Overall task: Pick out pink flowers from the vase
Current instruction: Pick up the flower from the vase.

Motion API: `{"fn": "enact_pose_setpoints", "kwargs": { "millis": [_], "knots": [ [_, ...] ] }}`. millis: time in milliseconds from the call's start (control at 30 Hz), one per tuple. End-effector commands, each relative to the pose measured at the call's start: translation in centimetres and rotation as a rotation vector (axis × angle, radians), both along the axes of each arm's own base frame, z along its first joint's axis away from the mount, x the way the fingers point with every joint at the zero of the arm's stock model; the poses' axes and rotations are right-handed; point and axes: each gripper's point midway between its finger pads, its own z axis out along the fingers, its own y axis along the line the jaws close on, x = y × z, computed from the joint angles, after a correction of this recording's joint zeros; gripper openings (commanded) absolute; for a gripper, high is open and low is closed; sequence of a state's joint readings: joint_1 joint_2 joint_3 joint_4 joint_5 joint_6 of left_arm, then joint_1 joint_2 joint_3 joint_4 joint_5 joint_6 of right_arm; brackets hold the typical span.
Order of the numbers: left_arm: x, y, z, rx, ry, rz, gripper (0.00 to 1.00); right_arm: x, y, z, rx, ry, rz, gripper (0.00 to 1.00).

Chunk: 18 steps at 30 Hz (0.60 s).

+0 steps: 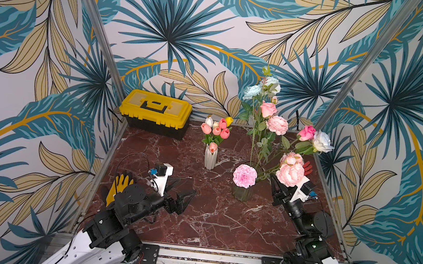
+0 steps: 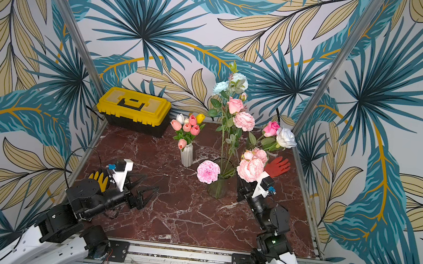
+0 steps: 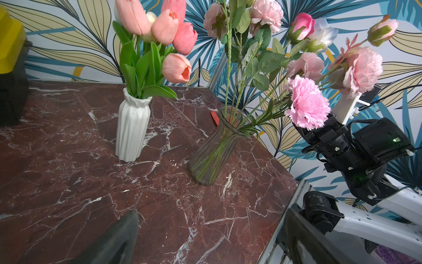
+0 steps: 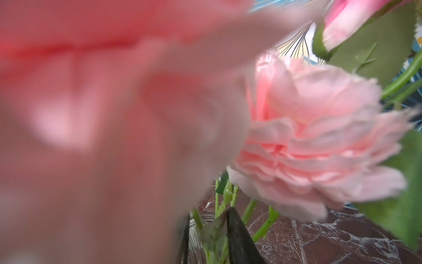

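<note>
The dark red marble tabletop (image 1: pixel 208 219) carries everything. At its far left corner stands a yellow toolbox (image 1: pixel 156 110) with a black base.

Right of centre, a ribbed glass vase (image 1: pixel 242 193) holds the tall bouquet. The pink flowers (image 1: pixel 277 124) (peonies, roses and one carnation) stand in it on long green stems. They are mixed with pale blue roses (image 1: pixel 252 91) and a white rose (image 1: pixel 321 141). Farther back, near the middle, a white vase (image 1: pixel 210 158) holds pink tulips (image 1: pixel 216 131) along with a white and a yellow one.

The left claw (image 1: pixel 186 186) hangs low over the left side of the tabletop. Its jaws are spread wide with nothing between them, well apart from both vases.

The right claw (image 1: pixel 276 186) sits at the right side of the glass vase, just under a large drooping peony (image 1: pixel 290 174). In the right wrist view its dark fingers (image 4: pixel 237 240) stand on either side of green stems just above the vase rim. Blurred petals fill much of that view, so I cannot tell whether the jaws press on a stem or only flank it.

A yellow glove (image 1: pixel 120 184) lies at the left edge beside the left arm, and a red glove (image 2: pixel 278 166) lies at the right edge behind the peony. The frilly carnation (image 1: pixel 245 175) hangs low over the glass vase's left side.
</note>
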State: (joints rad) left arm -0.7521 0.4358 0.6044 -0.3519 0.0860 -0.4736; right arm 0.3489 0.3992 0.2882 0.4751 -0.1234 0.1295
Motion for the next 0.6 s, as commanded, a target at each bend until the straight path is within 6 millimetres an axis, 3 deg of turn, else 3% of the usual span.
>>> {"fn": "enact_pose_setpoints", "kwargs": {
  "millis": [0, 167, 300, 567],
  "knots": [
    [0.1, 0.2, -0.4, -0.011, -0.01, 0.012, 1.0, -0.9, -0.8, 0.3, -0.013, 0.0, -0.03, 0.32],
    [0.1, 0.4, -0.6, -0.01, -0.014, 0.023, 1.0, -2.7, -0.9, -0.7, -0.056, 0.044, -0.008, 0.33],
    [0.2, 0.4, -0.7, -0.006, -0.013, 0.026, 1.0, -3.8, -1.0, -0.1, -0.054, 0.014, 0.01, 0.33],
    [0.0, 0.4, -0.7, -0.015, -0.015, 0.015, 1.0, -1.9, 0.7, 1.7, -0.03, -0.032, 0.068, 0.32]
  ]
}}
